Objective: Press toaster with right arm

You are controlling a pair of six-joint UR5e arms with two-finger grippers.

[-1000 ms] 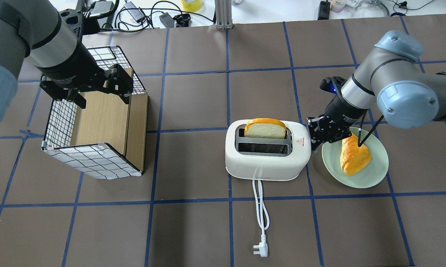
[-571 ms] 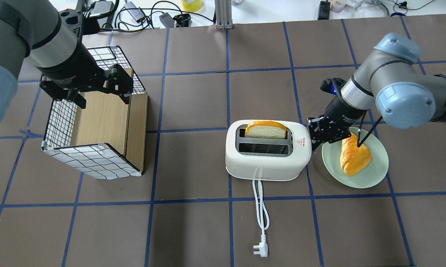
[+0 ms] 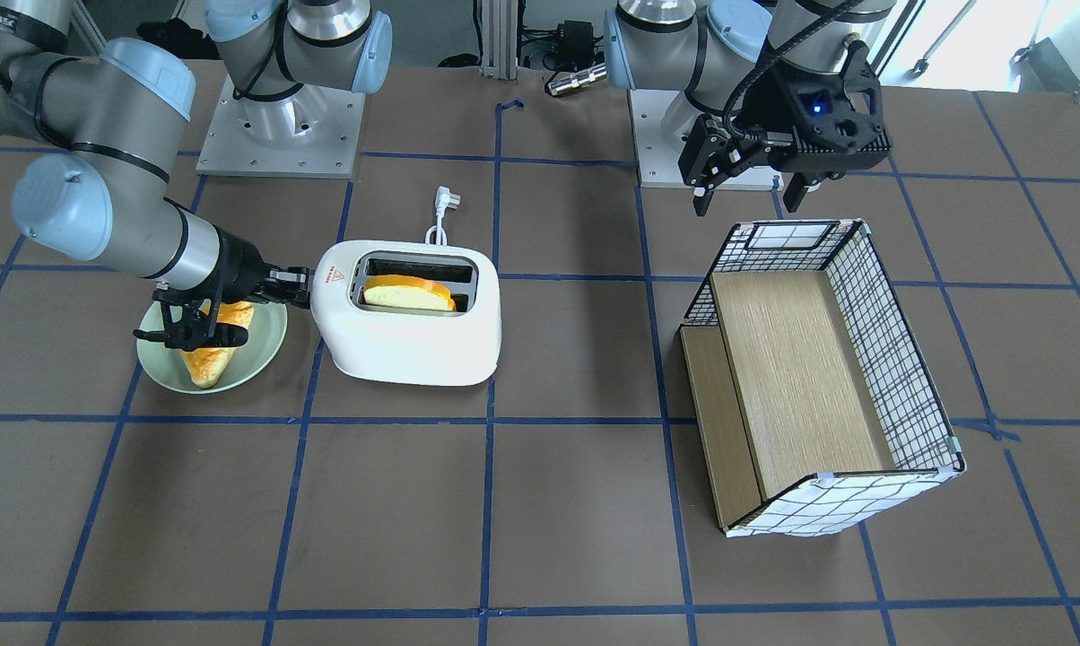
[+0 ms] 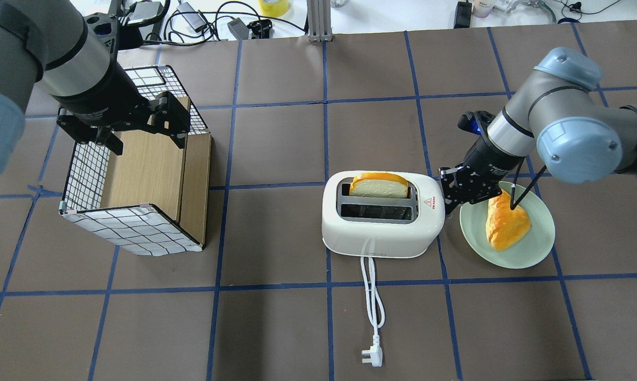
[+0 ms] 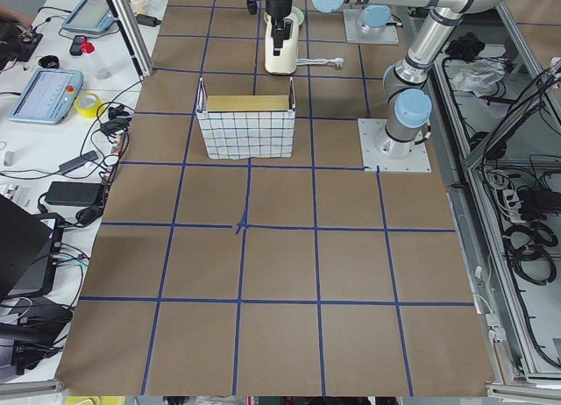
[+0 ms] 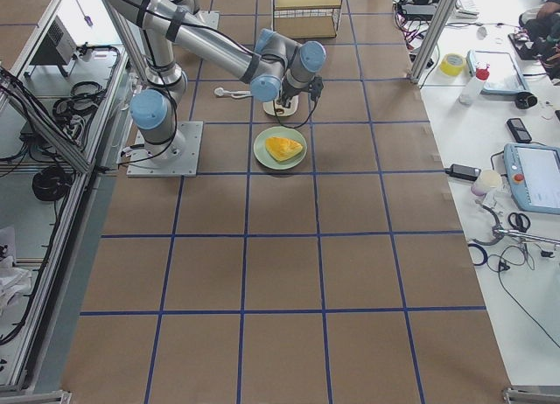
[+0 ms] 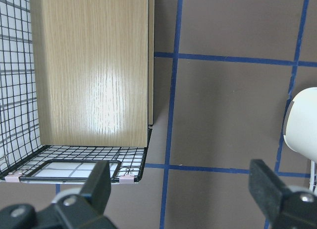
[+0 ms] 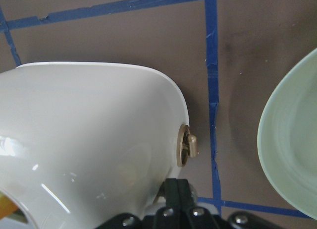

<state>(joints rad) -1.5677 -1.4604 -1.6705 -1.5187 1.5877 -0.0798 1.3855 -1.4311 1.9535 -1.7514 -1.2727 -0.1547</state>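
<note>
The white toaster (image 4: 382,233) stands mid-table with a bread slice (image 4: 378,186) sunk partly into its far slot. My right gripper (image 4: 446,197) is at the toaster's right end, low against its side, with its fingers together. In the right wrist view the shut gripper (image 8: 176,187) touches the toaster's white end wall (image 8: 89,130) just below a tan knob (image 8: 188,145). The lever itself is hidden under the fingers. My left gripper (image 4: 133,124) hangs open and empty above the checked wire basket (image 4: 133,233). The front view shows the right gripper (image 3: 296,289) against the toaster (image 3: 414,345).
A pale green plate (image 4: 538,248) with a yellow pastry (image 4: 503,222) lies right beside my right gripper. The toaster's white cord and plug (image 4: 372,360) trail toward the near edge. The basket with a wooden shelf stands at the left. Cables and gear lie along the far edge.
The bread slice has sunk a little lower into the toaster slot. My right gripper has moved slightly down at the toaster's end. The left arm has not moved.
</note>
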